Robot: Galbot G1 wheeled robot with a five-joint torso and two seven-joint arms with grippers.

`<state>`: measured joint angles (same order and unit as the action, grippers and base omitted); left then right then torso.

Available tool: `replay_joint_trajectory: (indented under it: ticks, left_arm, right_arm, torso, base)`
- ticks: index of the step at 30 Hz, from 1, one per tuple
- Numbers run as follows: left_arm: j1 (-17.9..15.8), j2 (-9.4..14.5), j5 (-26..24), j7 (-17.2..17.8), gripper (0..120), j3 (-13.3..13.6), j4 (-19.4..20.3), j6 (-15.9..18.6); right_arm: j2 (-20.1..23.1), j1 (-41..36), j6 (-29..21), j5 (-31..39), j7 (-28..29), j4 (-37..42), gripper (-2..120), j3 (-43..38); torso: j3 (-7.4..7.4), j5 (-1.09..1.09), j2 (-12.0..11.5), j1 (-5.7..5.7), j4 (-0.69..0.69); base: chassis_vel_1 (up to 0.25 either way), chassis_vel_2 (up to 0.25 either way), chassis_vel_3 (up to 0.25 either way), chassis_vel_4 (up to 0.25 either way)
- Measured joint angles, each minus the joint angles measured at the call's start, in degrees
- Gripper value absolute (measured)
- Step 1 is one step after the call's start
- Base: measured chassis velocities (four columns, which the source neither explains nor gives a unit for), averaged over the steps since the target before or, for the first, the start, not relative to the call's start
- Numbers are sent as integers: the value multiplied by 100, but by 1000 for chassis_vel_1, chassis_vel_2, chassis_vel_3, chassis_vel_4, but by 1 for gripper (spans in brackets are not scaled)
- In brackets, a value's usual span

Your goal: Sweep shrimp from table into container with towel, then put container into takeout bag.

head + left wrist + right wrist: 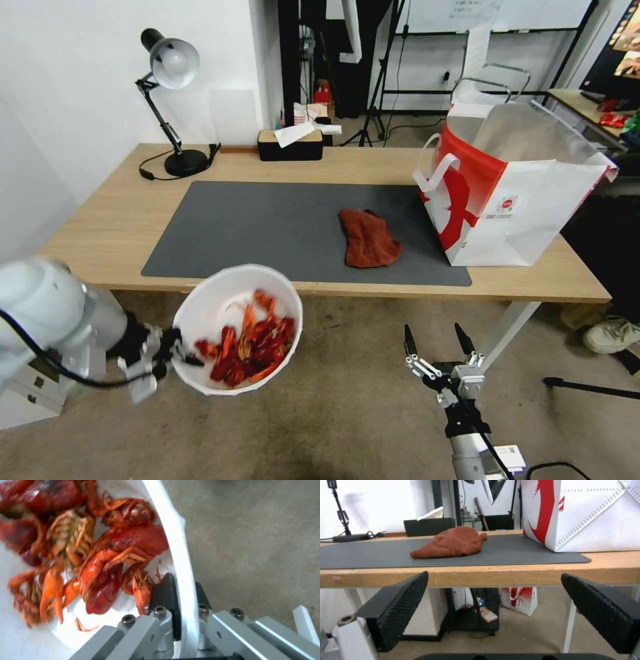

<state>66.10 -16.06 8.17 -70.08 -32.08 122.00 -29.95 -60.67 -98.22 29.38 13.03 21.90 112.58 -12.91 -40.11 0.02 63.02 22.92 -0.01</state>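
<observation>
Both pincers sit low in the head view: left pincer (pixel 175 353) pinching the container (pixel 200 307) rim (wrist view shows shrimp (pixel 100 562) inside), right pincer (pixel 437 343) spread below the counter (pixel 107 233); towel (pixel 367 237) lies mid-frame.

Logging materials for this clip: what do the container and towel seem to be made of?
The container, clamped at its rim by the left pincer, looks like thin white plastic, smooth and slightly glossy. The towel on the mat appears to be soft, fuzzy, matte rust-red cloth, lying rumpled.
</observation>
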Motion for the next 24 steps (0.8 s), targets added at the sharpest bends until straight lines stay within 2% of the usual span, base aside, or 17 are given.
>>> replay_joint_trajectory:
  ticks: [2, 3, 6, 8, 11, 12, 14, 16, 17, 18, 19, 20, 22, 24]
  left_arm:
    - [-249, 155, -156, 83, 0, 154, -77, 76]
    - [-249, 155, -156, 83, 0, 154, -77, 76]
    - [-744, 292, -316, 184, 0, 527, -245, 104]
    - [-825, 313, -341, 229, 0, 580, -271, 125]
    - [-1349, 338, -465, 508, 0, 938, -445, 268]
    - [-1349, 338, -465, 508, 0, 938, -445, 268]
    - [-1446, 338, -485, 535, 0, 1000, -479, 290]
    - [-1906, 318, -528, 626, 0, 1349, -648, 406]
    - [-1906, 318, -528, 626, 0, 1349, -648, 406]
    - [-2184, 260, -543, 634, 0, 1605, -761, 437]
    - [-2305, 211, -546, 634, 0, 1721, -818, 442]
    - [-2305, 211, -546, 634, 0, 1721, -818, 442]
    - [-2496, 49, -554, 645, 0, 1940, -955, 460]
    - [-2525, -1, -558, 655, 0, 1978, -986, 464]
  right_arm:
    - [-27, -31, 1, -28, 0, -10, 100, 61]
    - [-27, -31, 1, -28, 0, -10, 100, 61]
    - [-87, -55, 2, -80, 0, -40, 100, 133]
    - [-92, -47, 2, -86, 2, -46, 100, 155]
    - [-102, -20, -5, -117, 15, -58, 100, 198]
    - [-102, -20, -5, -117, 15, -58, 100, 198]
    - [-103, -22, -7, -124, 16, -58, 100, 199]
    - [-126, -46, -14, -167, 17, -69, 100, 200]
    - [-126, -46, -14, -167, 17, -69, 100, 200]
    - [-147, -55, -15, -180, 18, -83, 100, 200]
    - [-161, -59, -16, -187, 19, -91, 100, 200]
    - [-161, -59, -16, -187, 19, -91, 100, 200]
    - [-197, -60, -23, -224, 20, -120, 100, 203]
    - [-207, -59, -27, -232, 20, -127, 100, 205]
  torso:
    - [0, -1, 0, 0, 2]
    - [0, -1, 0, 0, 2]
    - [0, -2, 0, 0, 1]
    - [0, -2, 0, 0, 0]
    - [0, -3, 0, 0, 2]
    - [0, -3, 0, 0, 2]
    - [0, -3, 0, 0, 1]
    - [0, -1, 0, 0, 2]
    - [0, -1, 0, 0, 2]
    - [0, -1, 0, 0, 1]
    - [0, -1, 0, 0, 1]
    - [0, -1, 0, 0, 1]
    - [0, -2, 0, 0, 1]
    - [0, -1, 0, 0, 1]
  base:
    - [0, 0, 0, 0]
    - [0, 0, 0, 0]
    - [0, 0, 0, 0]
    - [0, 0, 0, 0]
    - [0, 0, 0, 0]
    - [0, 0, 0, 0]
    - [0, 0, 0, 0]
    - [0, 0, 0, 0]
    - [0, 0, 0, 0]
    - [0, 0, 0, 0]
    - [0, 0, 0, 0]
    - [0, 0, 0, 0]
    - [0, 0, 0, 0]
    - [0, 0, 0, 0]
